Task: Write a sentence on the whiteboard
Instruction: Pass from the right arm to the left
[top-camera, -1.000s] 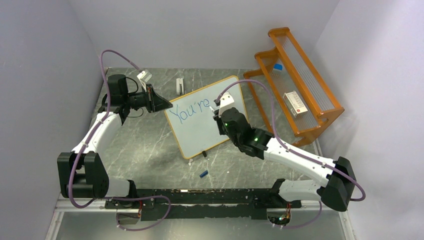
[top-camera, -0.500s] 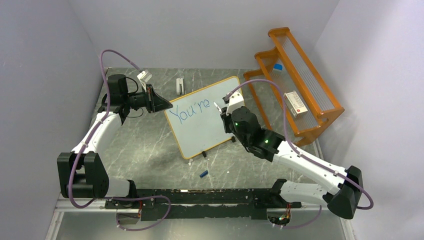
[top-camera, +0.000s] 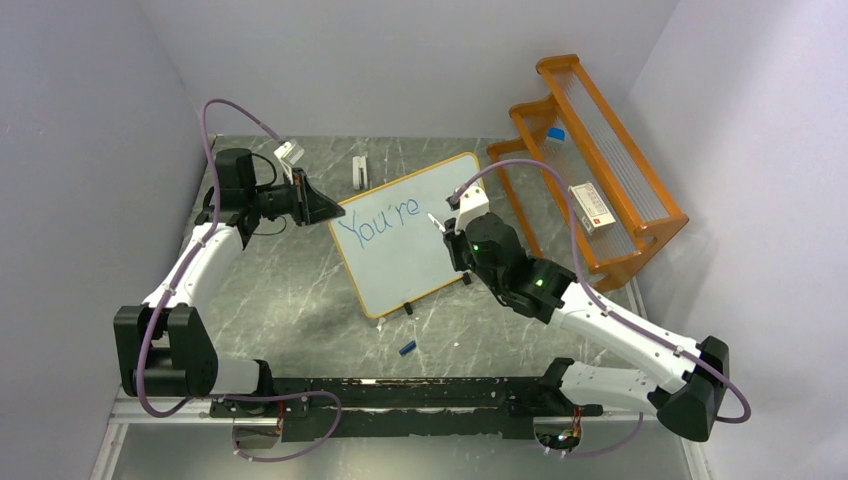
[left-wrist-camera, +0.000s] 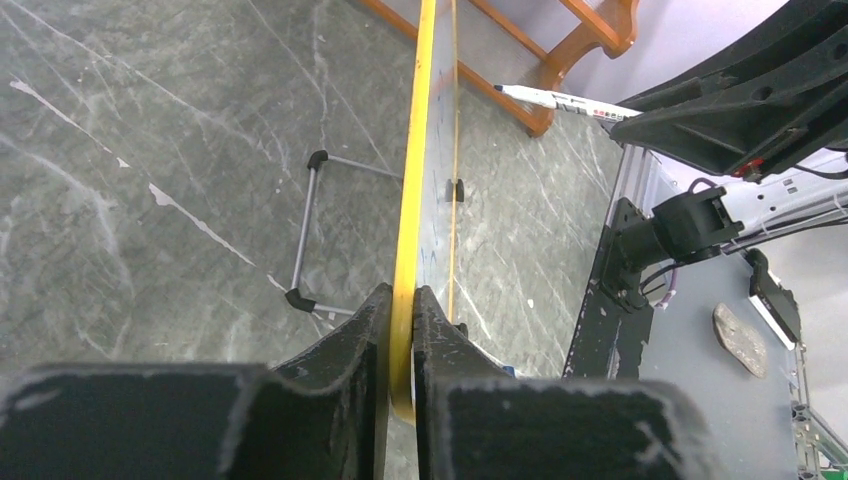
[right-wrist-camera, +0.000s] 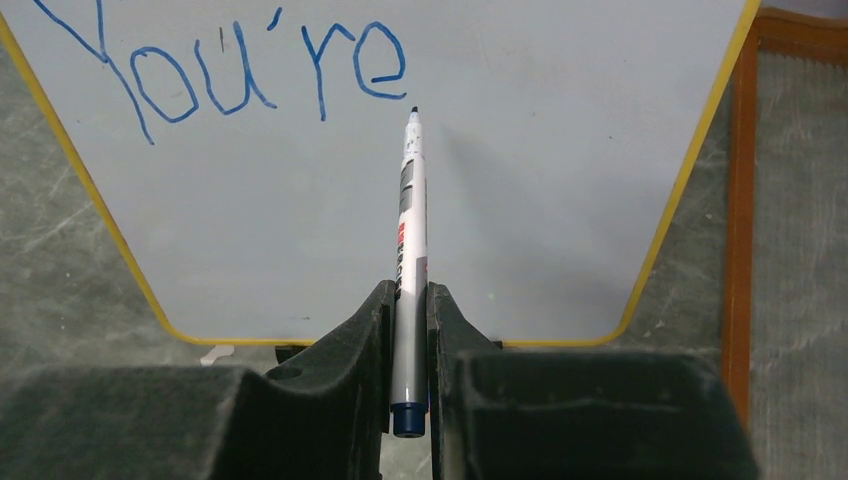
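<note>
The whiteboard (top-camera: 410, 262) stands tilted on the table and has "You're" (top-camera: 378, 222) written on it in blue. My left gripper (top-camera: 335, 211) is shut on its left edge. In the left wrist view the yellow frame (left-wrist-camera: 412, 200) runs between that gripper's (left-wrist-camera: 402, 300) pads. My right gripper (top-camera: 452, 228) is shut on a white marker (right-wrist-camera: 410, 230) with a blue end, pinched low on its barrel (right-wrist-camera: 408, 300). The tip points at the board (right-wrist-camera: 560, 150) just right of the last "e". Seen from the left wrist, the marker (left-wrist-camera: 560, 99) tip stands a little off the surface.
An orange wooden rack (top-camera: 600, 160) stands at the back right with a white box (top-camera: 588, 208) and a blue item (top-camera: 556, 133) on it. A small white object (top-camera: 359, 170) lies behind the board. A blue cap (top-camera: 407, 347) lies in front of it.
My right arm has moved slightly to the right, keeping the marker just past the word's end. The left gripper and the board have stayed put.
</note>
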